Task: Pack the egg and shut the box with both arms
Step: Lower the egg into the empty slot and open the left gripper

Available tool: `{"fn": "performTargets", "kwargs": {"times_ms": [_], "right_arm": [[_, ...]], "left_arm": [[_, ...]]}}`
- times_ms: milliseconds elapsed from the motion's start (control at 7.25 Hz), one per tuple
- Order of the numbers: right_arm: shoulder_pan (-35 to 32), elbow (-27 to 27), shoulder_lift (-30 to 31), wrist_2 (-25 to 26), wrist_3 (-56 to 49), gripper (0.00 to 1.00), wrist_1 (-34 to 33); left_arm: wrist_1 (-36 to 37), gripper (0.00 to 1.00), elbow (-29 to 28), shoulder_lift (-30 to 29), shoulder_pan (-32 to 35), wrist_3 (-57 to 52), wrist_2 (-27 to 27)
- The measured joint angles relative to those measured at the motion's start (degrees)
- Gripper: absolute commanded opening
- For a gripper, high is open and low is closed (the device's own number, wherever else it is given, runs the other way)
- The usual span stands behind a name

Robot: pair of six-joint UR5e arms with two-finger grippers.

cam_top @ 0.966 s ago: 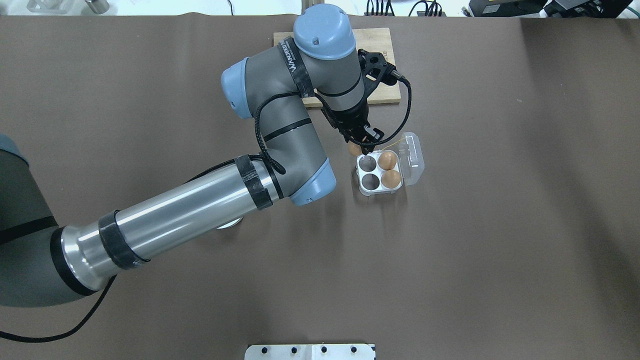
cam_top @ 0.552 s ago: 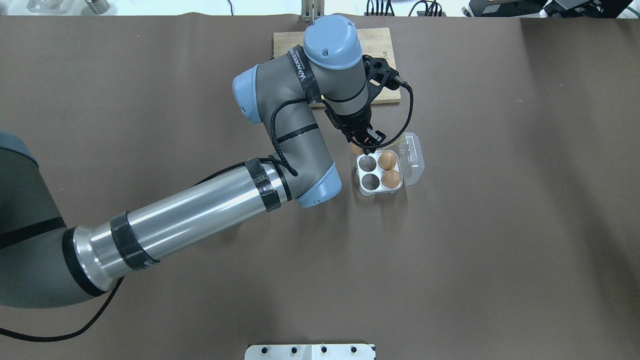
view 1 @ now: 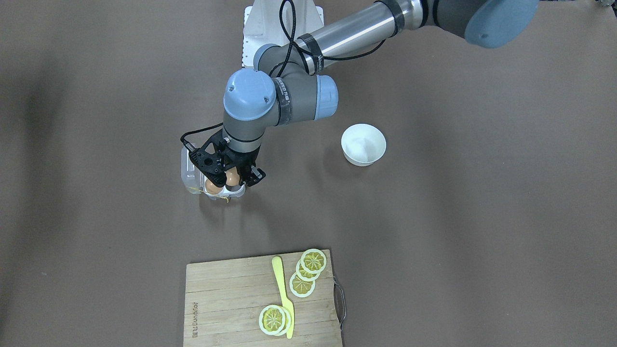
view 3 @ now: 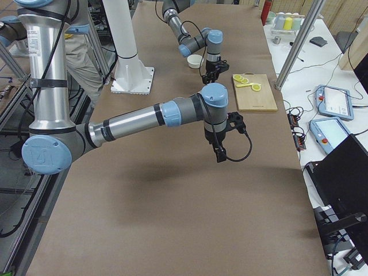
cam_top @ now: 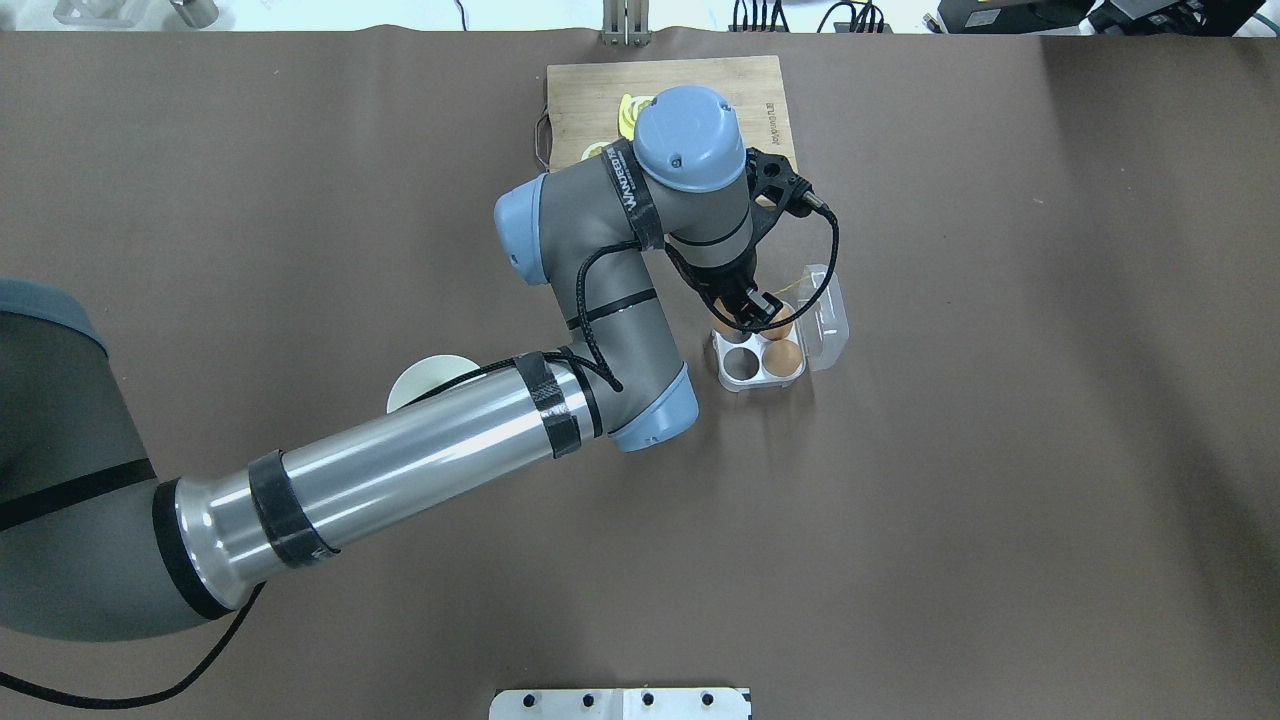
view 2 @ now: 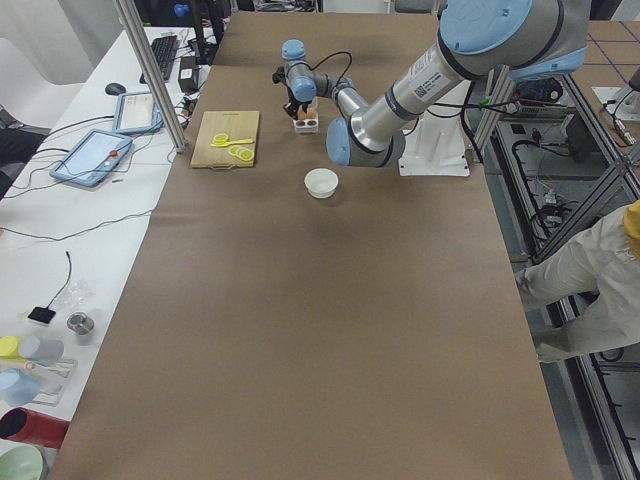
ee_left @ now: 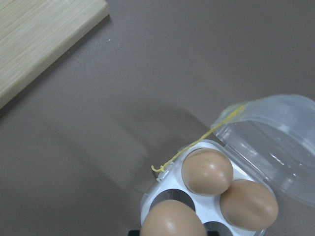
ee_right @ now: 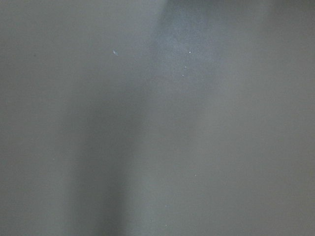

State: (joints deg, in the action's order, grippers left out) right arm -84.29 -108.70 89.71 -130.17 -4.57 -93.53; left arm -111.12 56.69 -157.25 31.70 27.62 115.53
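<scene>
Currently held: the egg, clamped in the left end effector; it hangs just above the box and is not yet seated.
Box: the box lies open toward the bench edge opposite the robot, short of the wooden board at that edge.
Lid: the lid is folded back on the side away from the left arm, which leaves a free way down from above; a yellow string trails off the rim.
Cells: two seated eggs fill the pair of cells by the hinge. The other pair looks empty, which is likely why the carried egg is held over that side.
Left arm pose: the left arm reaches out from the robot's edge, elbow sharply bent, wrist turned straight down over the box.
Right arm pose: the right arm is stretched over bare bench, well apart from the box, probably kept out of the way.
Right end effector: the right end effector points down; whether it is clenched or released cannot be told.
Step, as judged: lowering the egg into an empty cell; closing the lid is not begun.
</scene>
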Motion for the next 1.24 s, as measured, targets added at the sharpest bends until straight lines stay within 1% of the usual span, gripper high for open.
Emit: {"fn": "performTargets", "kwargs": {"times_ms": [138, 276, 414, 552, 966, 1103, 1241], "right_arm": [[0.08, 0.03, -0.05, 0.14, 0.00, 1.00, -0.02], [0.13, 0.05, -0.04, 0.31, 0.00, 1.00, -0.01], [0.15, 0.06, -0.01, 0.39, 0.00, 1.00, -0.01], [0.20, 0.06, 0.01, 0.43, 0.00, 1.00, -0.02], [0.40, 0.12, -0.05, 0.44, 0.00, 1.00, -0.02], [0.43, 0.07, -0.14, 0.43, 0.00, 1.00, -0.04], [0.55, 0.02, -0.27, 0.39, 0.00, 1.00, -0.04]], "left_arm": [[-0.04, 0.17, -0.28, 0.00, -0.77, 0.11, -0.96], [-0.06, 0.68, -0.46, 0.01, -1.16, 0.19, -1.48], [-0.24, 0.95, -0.50, 0.01, -1.32, 0.29, -1.67], [-0.71, 0.97, -0.51, 0.01, -1.35, 0.50, -1.70], [-2.00, 0.97, 0.16, 0.01, -1.06, 3.53, -1.48], [-1.87, 0.97, 0.86, 0.01, -0.14, 4.51, -1.11], [-1.13, 0.97, 1.48, 0.03, 2.06, 5.10, 0.47]]}}
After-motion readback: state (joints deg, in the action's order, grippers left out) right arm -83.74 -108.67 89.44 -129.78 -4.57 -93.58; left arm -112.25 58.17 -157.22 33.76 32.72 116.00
